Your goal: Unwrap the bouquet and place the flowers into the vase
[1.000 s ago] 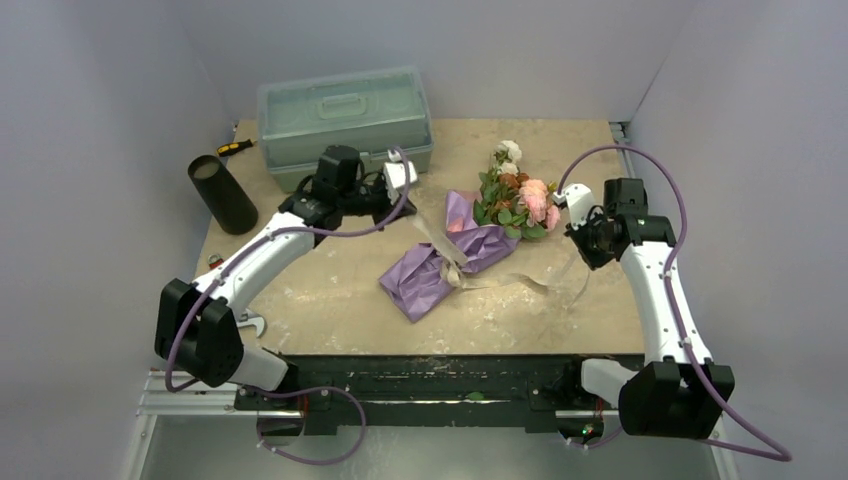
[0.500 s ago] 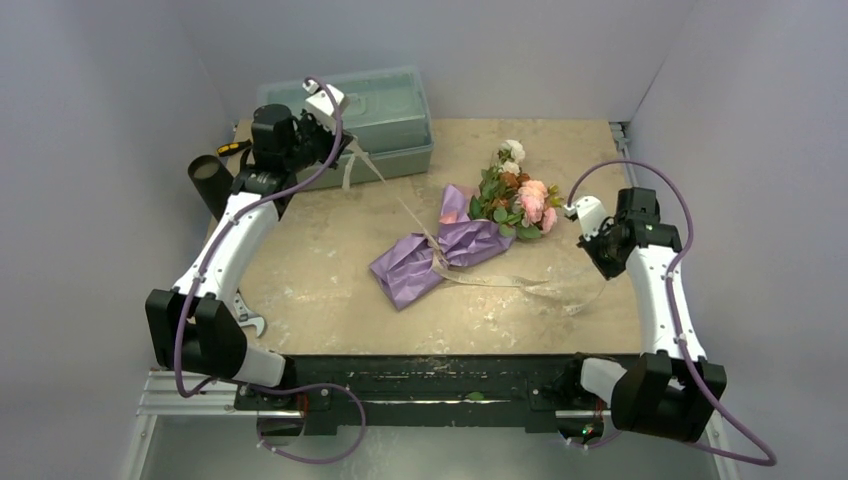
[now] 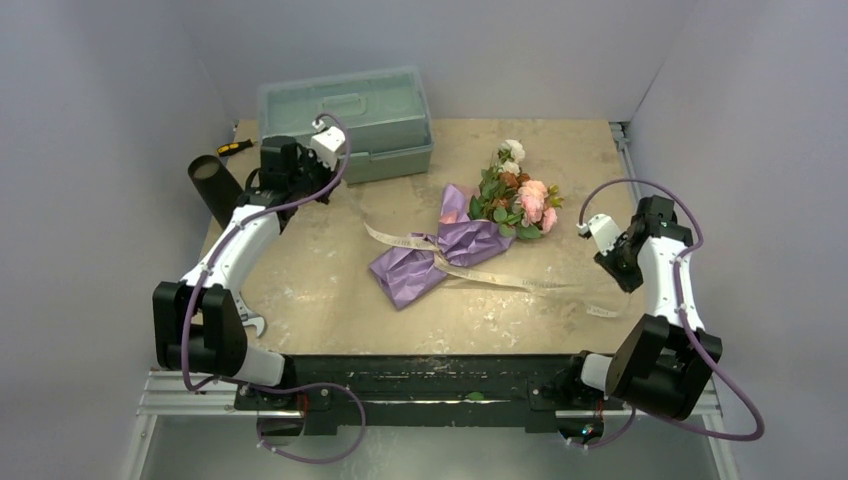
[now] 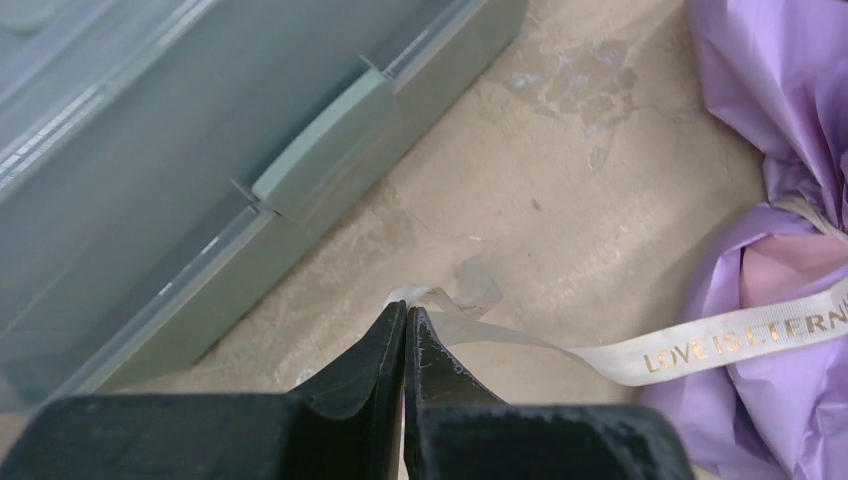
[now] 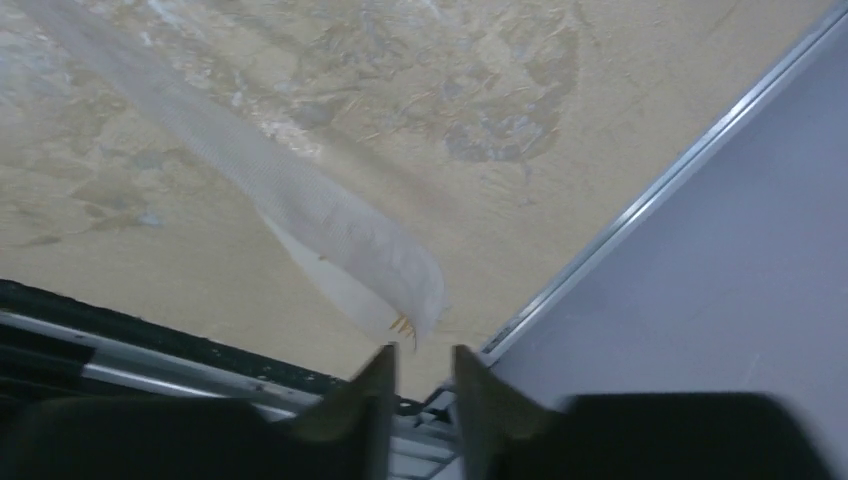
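Ribbon [image 3: 500, 279], a flat beige woven tape, lies slack across the near desk [image 3: 330, 300]. Its frayed end is seen just ahead of the right tool [image 5: 424, 365], whose jaws are slightly parted on nothing. Mid-desk, the bouquet [image 3: 440, 252] of crinkled purple paper is laid diagonally, wrapped stems near-left, flowers [image 3: 520, 198] far-right, between both arms. The other ribbon end appears pinched in the closed left tool [image 4: 405, 322], from which the bouquet lies to the right. Farthest left stands the matte black cylindrical vase [image 3: 222, 195], near the pale green toolbox [image 3: 345, 108].
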